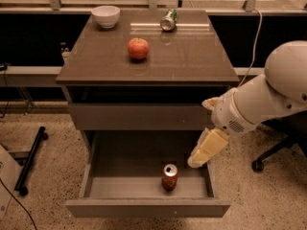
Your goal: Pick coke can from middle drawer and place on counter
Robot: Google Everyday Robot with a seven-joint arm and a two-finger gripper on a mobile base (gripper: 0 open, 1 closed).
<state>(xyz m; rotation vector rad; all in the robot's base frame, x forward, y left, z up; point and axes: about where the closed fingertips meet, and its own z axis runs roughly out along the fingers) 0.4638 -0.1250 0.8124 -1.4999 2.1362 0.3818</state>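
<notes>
The coke can (169,177), red with a silver top, stands upright on the floor of the open middle drawer (144,207), near its front right. My gripper (199,158) hangs from the white arm at the right, over the drawer's right side, just above and to the right of the can and apart from it. The counter (192,51) is the glossy brown top of the cabinet above.
On the counter are a red apple (138,48), a white bowl (105,16) at the back left and a green-and-silver can (168,19) lying at the back. A closed drawer front (139,117) sits above the open one. An office chair base (271,157) stands at the right.
</notes>
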